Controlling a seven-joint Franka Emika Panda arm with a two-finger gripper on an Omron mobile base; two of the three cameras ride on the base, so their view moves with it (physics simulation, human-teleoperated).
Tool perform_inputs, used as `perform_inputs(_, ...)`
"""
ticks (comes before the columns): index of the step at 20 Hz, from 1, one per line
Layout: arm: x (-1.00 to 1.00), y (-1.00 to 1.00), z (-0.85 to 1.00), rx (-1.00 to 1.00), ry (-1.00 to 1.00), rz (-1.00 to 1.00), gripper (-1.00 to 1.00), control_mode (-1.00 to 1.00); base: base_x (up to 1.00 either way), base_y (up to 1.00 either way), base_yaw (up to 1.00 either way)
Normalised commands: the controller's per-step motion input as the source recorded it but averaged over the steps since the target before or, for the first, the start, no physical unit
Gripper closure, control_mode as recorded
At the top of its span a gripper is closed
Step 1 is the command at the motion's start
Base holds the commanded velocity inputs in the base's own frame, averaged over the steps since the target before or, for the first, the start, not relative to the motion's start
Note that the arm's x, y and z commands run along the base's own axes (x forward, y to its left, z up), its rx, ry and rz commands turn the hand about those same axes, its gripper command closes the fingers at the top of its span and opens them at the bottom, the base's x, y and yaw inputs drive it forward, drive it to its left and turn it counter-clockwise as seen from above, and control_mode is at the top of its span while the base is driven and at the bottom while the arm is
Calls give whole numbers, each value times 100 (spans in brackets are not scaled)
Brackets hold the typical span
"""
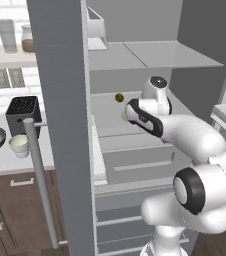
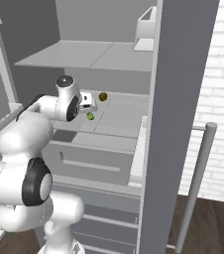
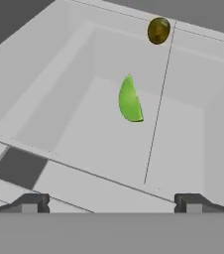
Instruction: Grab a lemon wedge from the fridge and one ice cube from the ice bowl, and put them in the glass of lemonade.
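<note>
Inside the fridge, the arm reaches forward, jaws apart, gripper just short of the lemon wedge lying on the shelf.

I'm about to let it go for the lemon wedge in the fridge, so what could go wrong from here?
1. The lemon wedge is small and stands on edge; the wide-open fingers could tip or push it deeper instead of catching it.
2. A small round olive-brown fruit sits just behind it and might get knocked.
3. The arm reaches past the open fridge door, so pulling back could clip it.
</note>
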Motion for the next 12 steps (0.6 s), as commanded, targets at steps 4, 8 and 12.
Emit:
perform_inputs(4,47,0,-30,-1,14,0,-100,-100,0,0,0)
perform_inputs(8,37,0,-20,0,15,0,-100,-100,0,0,0)
perform_inputs(12,30,0,-2,0,11,0,-100,-100,0,0,0)
